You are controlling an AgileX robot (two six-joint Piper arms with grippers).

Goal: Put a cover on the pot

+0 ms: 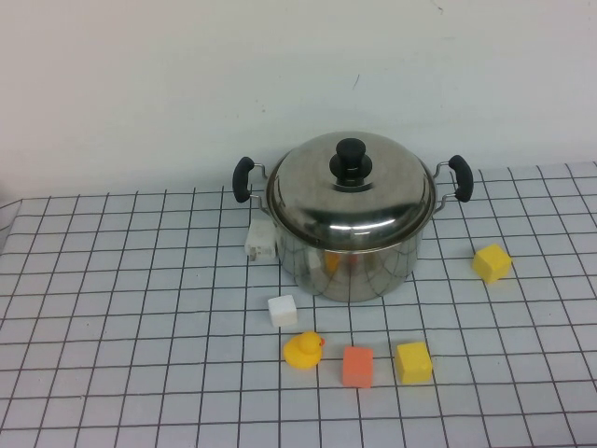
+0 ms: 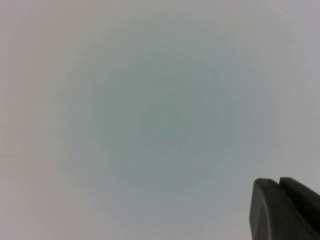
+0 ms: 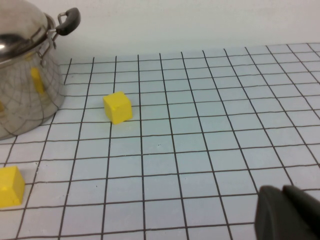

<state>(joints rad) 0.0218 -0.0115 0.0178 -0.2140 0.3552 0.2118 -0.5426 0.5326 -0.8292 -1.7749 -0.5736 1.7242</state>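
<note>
The shiny steel pot (image 1: pixel 354 266) stands at the back middle of the gridded table, with black side handles (image 1: pixel 242 178). The domed steel lid (image 1: pixel 373 201) with a black knob (image 1: pixel 351 161) sits on the pot's rim. Neither arm shows in the high view. My left gripper (image 2: pixel 279 182) is shut and empty, facing a blank pale surface. My right gripper (image 3: pixel 282 189) is shut and empty, low over the table to the right of the pot (image 3: pixel 25 90), well apart from it.
In front of the pot lie a white block (image 1: pixel 283 310), a yellow duck (image 1: pixel 302 350), an orange block (image 1: pixel 357 366) and a yellow block (image 1: pixel 413 362). Another yellow block (image 1: pixel 492 263) lies to the right. A white object (image 1: pixel 260 241) leans by the pot's left side.
</note>
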